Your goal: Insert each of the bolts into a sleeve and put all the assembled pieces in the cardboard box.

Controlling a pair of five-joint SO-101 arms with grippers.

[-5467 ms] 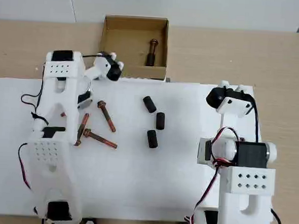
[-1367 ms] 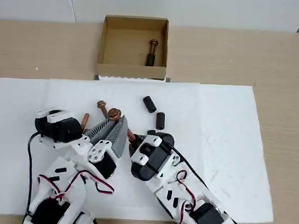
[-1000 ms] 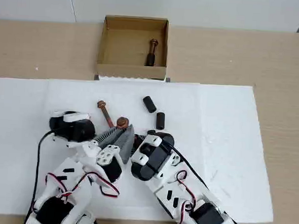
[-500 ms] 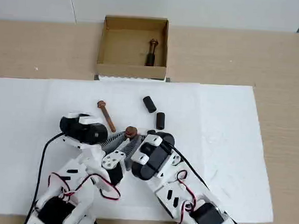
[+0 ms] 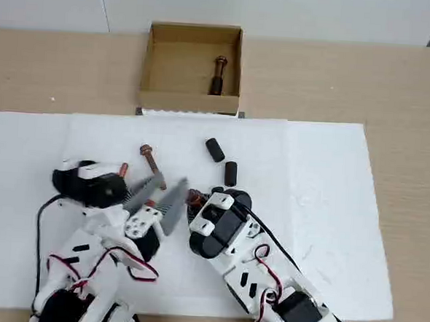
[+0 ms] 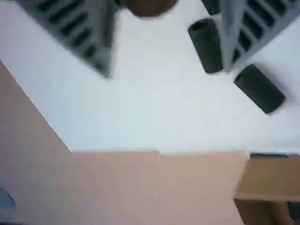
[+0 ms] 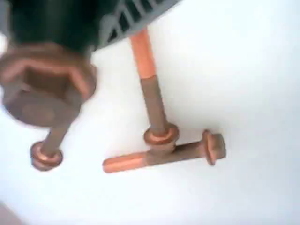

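Bolt (image 7: 47, 86) in hand: the hex head faces the right wrist camera and is butted against the dark sleeve (image 7: 42, 26). No shank shows between them, so I judge it fully seated. The right claw (image 5: 200, 202) is closed on that sleeve and holds the pair clear of the white sheet (image 5: 307, 210), near the sheet's middle, between the two arms. The left claw (image 5: 159, 196) sits just beside it, spread wide and gripping nothing. In the left wrist view the bolt head shows between its fingers, touching neither.

Around it:
- Three loose sleeves (image 5: 231, 174) lie on the sheet by the held pair, two of them toward the cardboard box (image 5: 154, 62).
- Loose bolts (image 7: 152, 101) lie on the sheet on the left arm's side. Two of them touch, one's head against the other's shank.
- One finished piece (image 5: 219, 75) lies in the box, near the wall on the right arm's side.
- The box stands on the bare surface (image 5: 351, 82), just past the sheet's far edge.

Step (judgement): insertion of this pair looks done, with the right claw alone carrying it. It is not yet boxed, and there are more bolts and sleeves to pair.

Next move (judgement):
- The right arm carries the pair to the box, passing over or around the loose sleeves without knocking them.
- The sleeve should stay level or head-up so the bolt does not slide out.
- The claw should open only once the pair is over the box floor.
- The left arm needs to stay out of that path. It is near the loose bolts for the next pick.
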